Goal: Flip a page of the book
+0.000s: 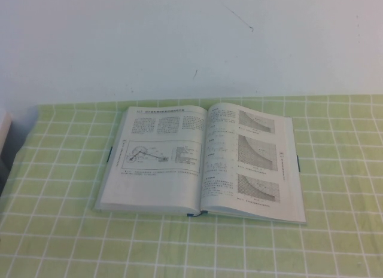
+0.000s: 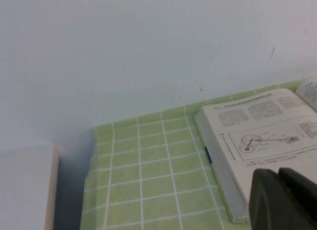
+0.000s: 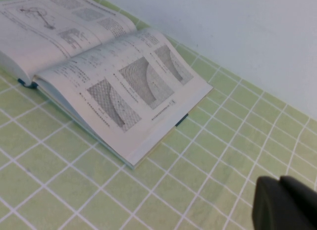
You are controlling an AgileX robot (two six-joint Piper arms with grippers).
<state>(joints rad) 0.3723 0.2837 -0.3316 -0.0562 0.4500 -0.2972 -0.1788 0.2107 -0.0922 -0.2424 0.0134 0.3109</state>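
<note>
From the high view, I see the book (image 1: 200,163) lying open and flat at the middle of the green-checked bench (image 1: 48,242), spine running away from me, with neither arm in sight. The right-hand page (image 1: 248,161) carries three shaded charts.

On the left wrist view, the left claw (image 2: 285,200) hangs just beside the book's left edge; it is closed.

On the right wrist view, the right claw (image 3: 285,203) is closed on nothing, well apart from the book's outer right corner. I judge the right arm better placed to lift that page's free edge.
</note>
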